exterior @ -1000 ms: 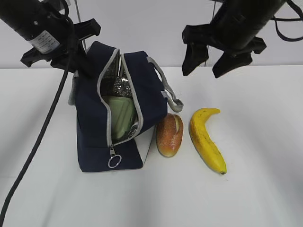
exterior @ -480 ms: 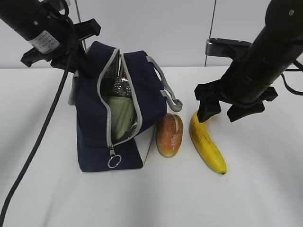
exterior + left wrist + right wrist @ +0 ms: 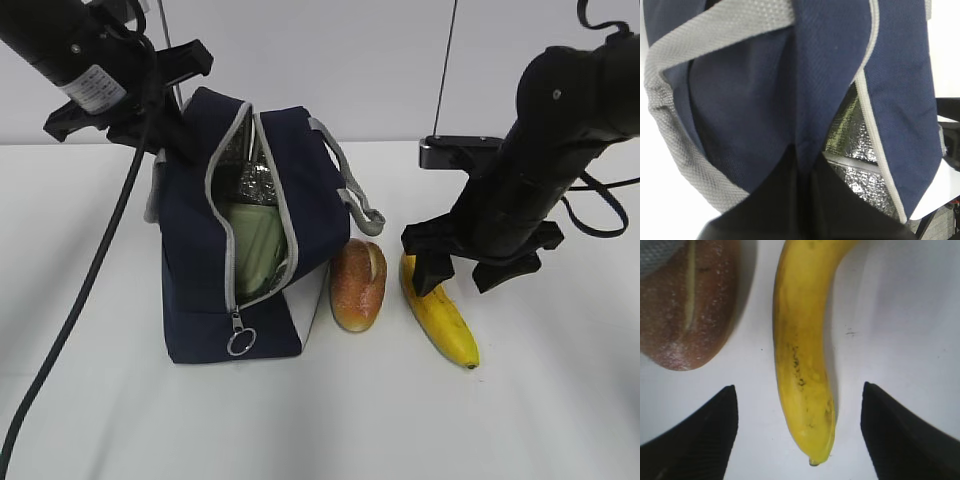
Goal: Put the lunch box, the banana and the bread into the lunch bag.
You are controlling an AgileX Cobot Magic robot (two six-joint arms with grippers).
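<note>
Left gripper (image 3: 172, 135): fingers pressed together, pinching the top fabric of the lunch bag (image 3: 195, 270); the fingertips are buried in the navy cloth and hard to make out.
Lunch bag: hangs directly below that gripper, zipper parted, foil lining showing.
Lunch box (image 3: 252, 245): inside the bag's opening, only part of its green lid visible.
Bread (image 3: 359, 283): beside the bag, just left of the right gripper.
Right gripper (image 3: 472, 275): spread wide, straddling the banana (image 3: 447, 321) without touching it.
Banana: between the open fingers; its upper end is hidden behind the gripper.
</note>
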